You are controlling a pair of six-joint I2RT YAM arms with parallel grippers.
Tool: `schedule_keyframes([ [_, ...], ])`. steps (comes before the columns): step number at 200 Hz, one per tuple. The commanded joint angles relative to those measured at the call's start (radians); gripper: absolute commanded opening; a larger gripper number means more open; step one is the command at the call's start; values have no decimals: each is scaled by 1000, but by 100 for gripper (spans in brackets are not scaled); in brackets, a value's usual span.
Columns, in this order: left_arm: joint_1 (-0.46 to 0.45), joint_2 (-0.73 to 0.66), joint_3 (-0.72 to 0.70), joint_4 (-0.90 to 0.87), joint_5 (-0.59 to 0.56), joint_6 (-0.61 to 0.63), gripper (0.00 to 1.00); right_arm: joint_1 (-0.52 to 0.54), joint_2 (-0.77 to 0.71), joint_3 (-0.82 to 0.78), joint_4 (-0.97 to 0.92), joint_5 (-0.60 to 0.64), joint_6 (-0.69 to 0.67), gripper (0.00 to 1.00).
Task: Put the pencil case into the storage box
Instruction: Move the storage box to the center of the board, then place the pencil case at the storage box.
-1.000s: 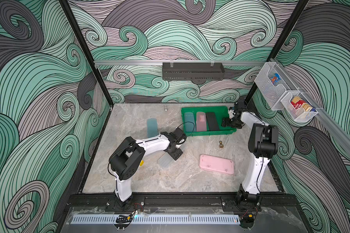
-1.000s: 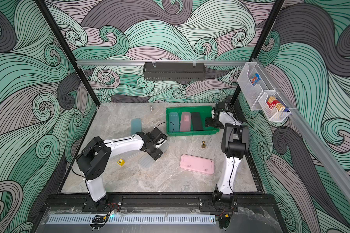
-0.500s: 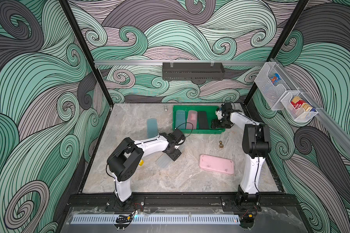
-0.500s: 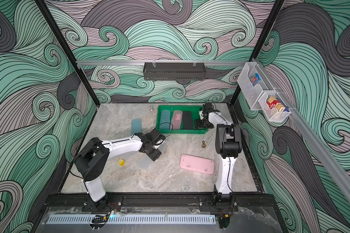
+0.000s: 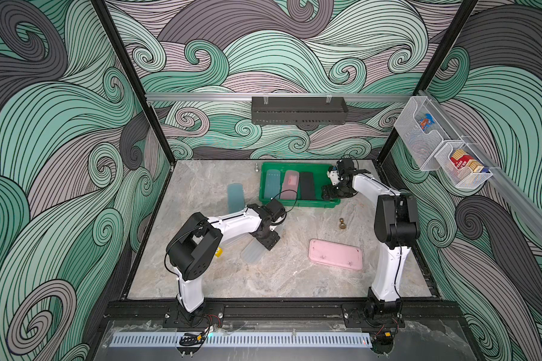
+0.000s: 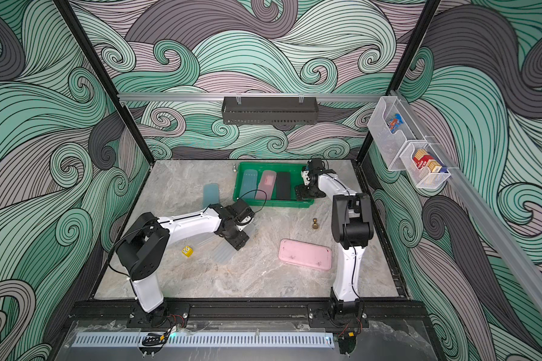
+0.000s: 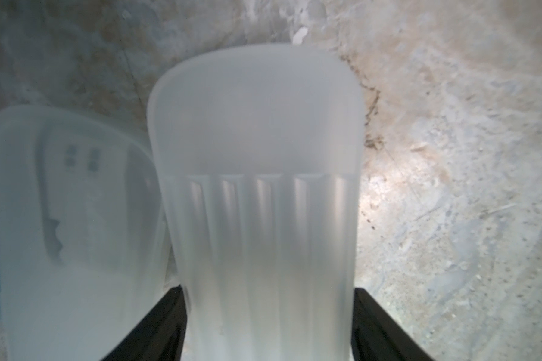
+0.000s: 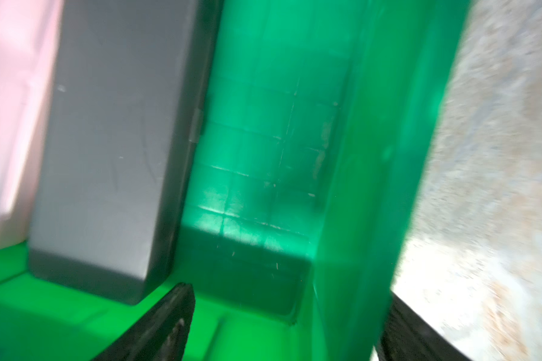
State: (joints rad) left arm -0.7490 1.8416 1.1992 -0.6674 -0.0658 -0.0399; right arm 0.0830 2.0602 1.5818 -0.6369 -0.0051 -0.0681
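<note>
Clamps left pincer tight across a frosted translucent ribbed plastic pencil case, far end jutting ahead of the jaws, seemingly ready for carrying. Sets right pincer, jaws spread wide, astride the end wall of the shallow bright green plastic storage box, probably to steady it, with that box beyond the left pincer, not touching the case.

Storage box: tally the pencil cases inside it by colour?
Inside the storage box:
translucent teal case: 1
translucent pink case: 1
black case: 1
Total: 3
</note>
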Motion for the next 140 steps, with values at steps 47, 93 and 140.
schedule_keyframes([
  [47,-15,72,-41,-59,67,-187,56,-12,-109,-65,-4,5,24,91],
  [93,-18,54,-89,-18,75,-230,63,-2,-227,-131,-3,-25,41,94],
  [140,-25,22,-157,26,77,-241,64,50,-378,-213,-3,-38,58,96],
])
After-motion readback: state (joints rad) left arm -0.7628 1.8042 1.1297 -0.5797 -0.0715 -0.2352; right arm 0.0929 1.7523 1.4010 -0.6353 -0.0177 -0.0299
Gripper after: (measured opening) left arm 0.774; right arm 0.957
